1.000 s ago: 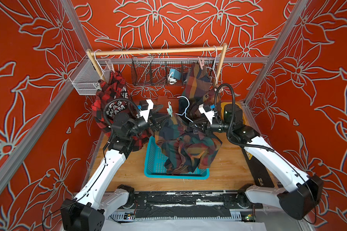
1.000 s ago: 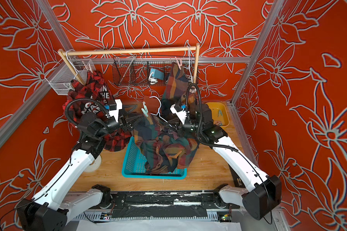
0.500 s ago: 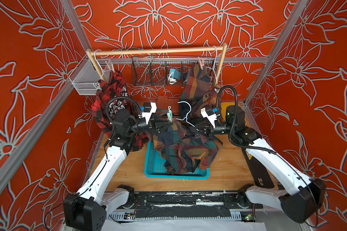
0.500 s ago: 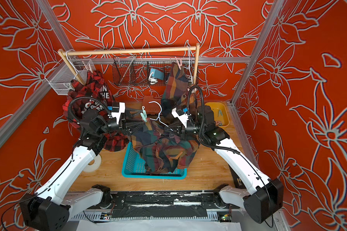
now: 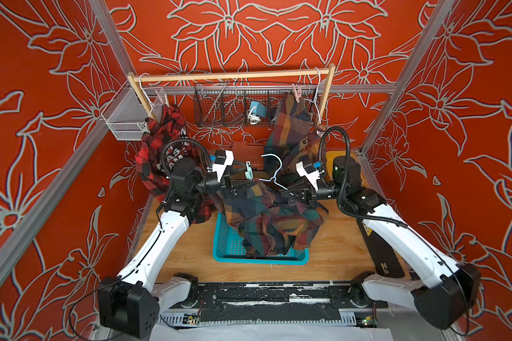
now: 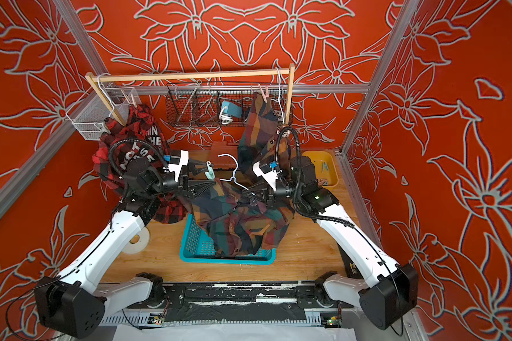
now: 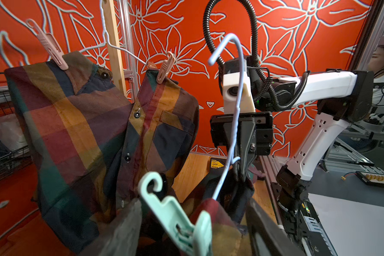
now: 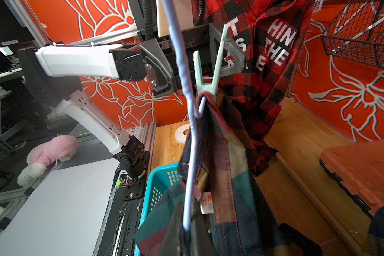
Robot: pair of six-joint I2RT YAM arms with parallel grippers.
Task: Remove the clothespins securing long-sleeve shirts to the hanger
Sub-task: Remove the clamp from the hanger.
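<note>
Centre frame: straddling mint clothespin (image 5: 249, 173) with left hand (image 5: 250, 183), spread wide; clipped onto dark plaid shirt (image 5: 266, 218) draped over teal basket (image 5: 260, 259). Pinching pale-blue hanger (image 8: 183, 73) in right hand (image 5: 285, 193), closed tight. Upper right: pink clothespin (image 5: 297, 94) on hung shirt (image 5: 290, 124).

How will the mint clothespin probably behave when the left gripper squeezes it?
The mint clothespin looks like thin stiff plastic, so probably light and springy. Its narrow handles may slip between the left gripper's fingers. The pinched shirt may tug along.

Shirt (image 5: 266, 218) on hanger (image 5: 274, 174) over basket (image 5: 228, 245); 2nd shirt (image 5: 290, 124) behind on rail (image 5: 228, 76), 3rd shirt (image 5: 160, 153) at left.
</note>
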